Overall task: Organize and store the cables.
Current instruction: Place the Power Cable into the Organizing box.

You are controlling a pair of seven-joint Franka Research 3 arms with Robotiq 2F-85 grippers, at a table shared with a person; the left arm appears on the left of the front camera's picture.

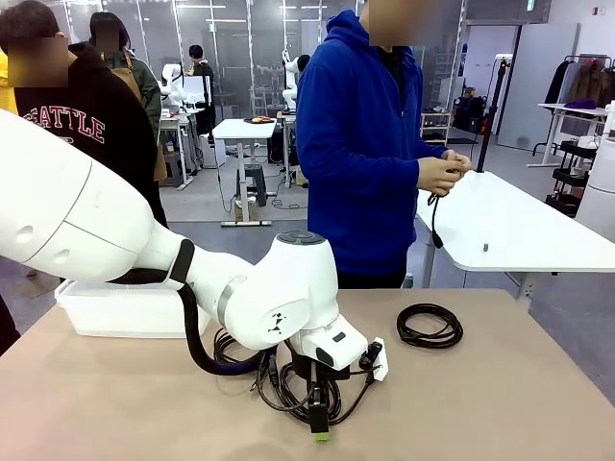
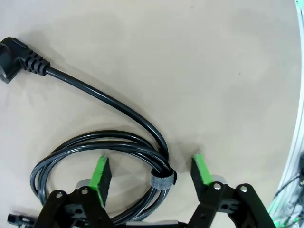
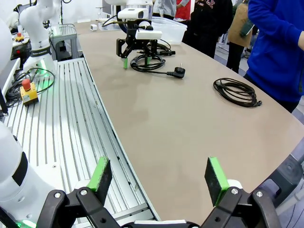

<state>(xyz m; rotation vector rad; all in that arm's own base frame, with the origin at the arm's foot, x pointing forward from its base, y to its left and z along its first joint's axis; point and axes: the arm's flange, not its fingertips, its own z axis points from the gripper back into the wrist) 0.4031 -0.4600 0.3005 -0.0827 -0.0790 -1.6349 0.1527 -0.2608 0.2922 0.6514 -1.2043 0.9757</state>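
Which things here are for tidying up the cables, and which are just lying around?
For the job: coiled cable at the left end effector; second coiled cable; cable in person's hands; white bin, probably storage.
Lying about: red stop button; small dark item on white table.

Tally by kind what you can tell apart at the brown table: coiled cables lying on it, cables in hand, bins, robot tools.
Coils on the table: 2 (strapped coil, coil lying apart); loops beside the bin unclear
Cable in the person's hands: 1
Bin: 1
Tools: 2 (left tool, right tool)
Total: 6
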